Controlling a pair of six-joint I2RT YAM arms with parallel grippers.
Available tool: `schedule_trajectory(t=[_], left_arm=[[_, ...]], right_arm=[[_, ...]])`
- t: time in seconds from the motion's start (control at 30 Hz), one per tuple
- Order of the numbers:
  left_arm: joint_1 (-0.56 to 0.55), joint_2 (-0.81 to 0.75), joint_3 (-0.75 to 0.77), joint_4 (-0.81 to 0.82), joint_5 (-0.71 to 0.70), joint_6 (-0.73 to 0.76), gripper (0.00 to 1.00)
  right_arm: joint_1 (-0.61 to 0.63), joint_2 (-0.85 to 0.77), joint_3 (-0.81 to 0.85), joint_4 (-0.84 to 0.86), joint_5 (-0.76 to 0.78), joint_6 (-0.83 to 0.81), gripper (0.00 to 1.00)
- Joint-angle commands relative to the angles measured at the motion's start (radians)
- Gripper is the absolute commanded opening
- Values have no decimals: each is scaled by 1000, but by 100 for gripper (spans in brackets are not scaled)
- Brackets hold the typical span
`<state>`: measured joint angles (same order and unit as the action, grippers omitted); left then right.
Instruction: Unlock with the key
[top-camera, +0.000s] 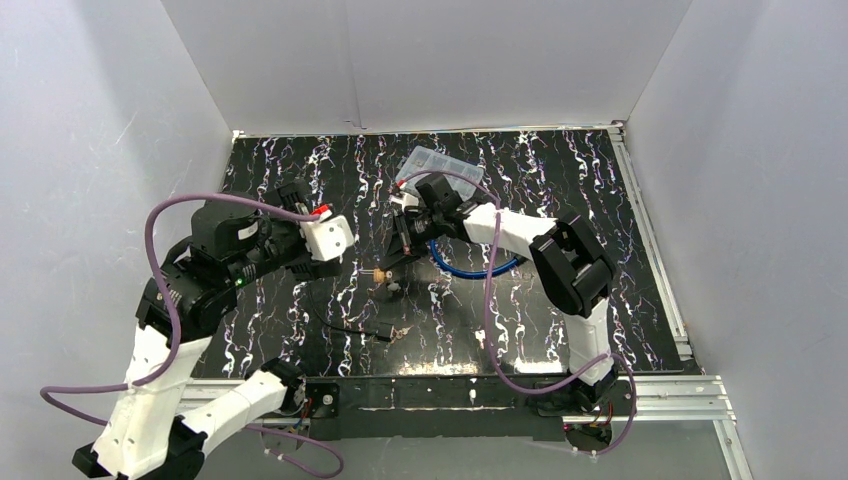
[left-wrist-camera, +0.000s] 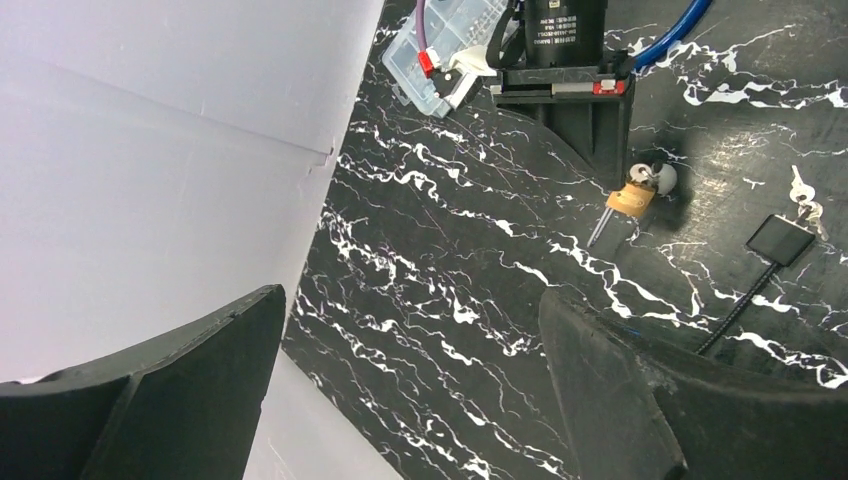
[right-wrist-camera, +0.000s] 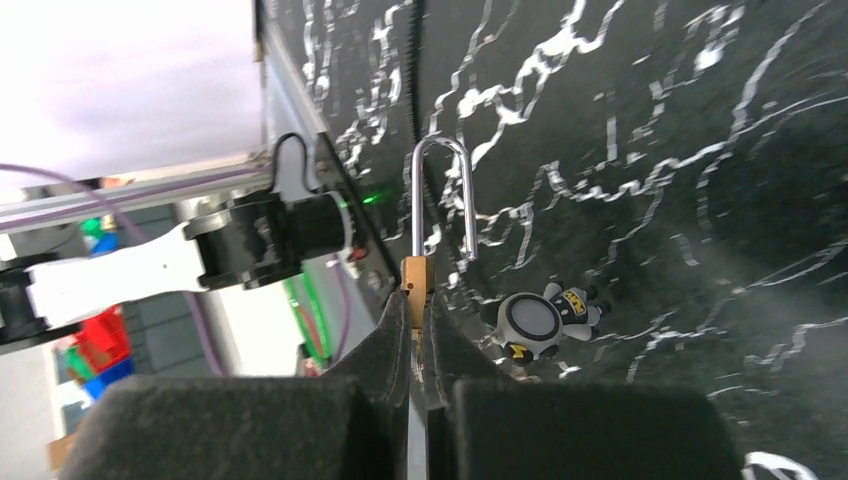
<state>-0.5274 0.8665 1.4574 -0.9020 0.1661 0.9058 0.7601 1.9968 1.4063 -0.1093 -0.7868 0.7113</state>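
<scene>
**Marbled black surface (top-camera: 300, 180), padlock (right-wrist-camera: 416, 275) pinched, one leg of its loop free**

My right fingers (right-wrist-camera: 395, 345) are closed flat on the brass body of the padlock. I cannot tell whether it rests on the surface or hangs just off it. Its steel loop (right-wrist-camera: 441, 195) sticks straight out beyond them, toward the left side. One leg enters the body and the other ends in the air beside it, so I judge the lock already sprung. The long axis runs from that loop back through the body to the keyhole end. There sits a small silvery piece that I take for the key (left-wrist-camera: 646, 172), with a round white charm (left-wrist-camera: 664, 179) just beside it. The blade is too small to see.

My left fingers (left-wrist-camera: 610, 390) stand spread wide with nothing between them, near the padlock but apart from it. From them the padlock lies ahead and to the right, loop end toward them, key end away. The right arm has the lock and the left is free, but reaching the key would mean going round past the loop.

Farther out, a black tag (left-wrist-camera: 781, 240) on a thin cord lies with more keys (left-wrist-camera: 805, 195) beside it, and a clear plastic box (top-camera: 440, 165) sits toward the back.
</scene>
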Motion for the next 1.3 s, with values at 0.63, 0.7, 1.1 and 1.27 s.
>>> schedule_trajectory(t=[0.63, 0.7, 1.1, 1.27], left_arm=[[-2, -2, 0, -28, -79, -71, 98], [-2, -4, -7, -25, -79, -64, 98], [-2, -13, -7, -18, -78, -59, 98], [-2, -11, -6, -17, -77, -59, 98]], right_arm=[[101, 47, 109, -191, 495, -344, 1], [112, 45, 97, -184, 499, -339, 1], [94, 132, 135, -130, 346, -204, 1], [68, 203, 258, -199, 321, -188, 1]])
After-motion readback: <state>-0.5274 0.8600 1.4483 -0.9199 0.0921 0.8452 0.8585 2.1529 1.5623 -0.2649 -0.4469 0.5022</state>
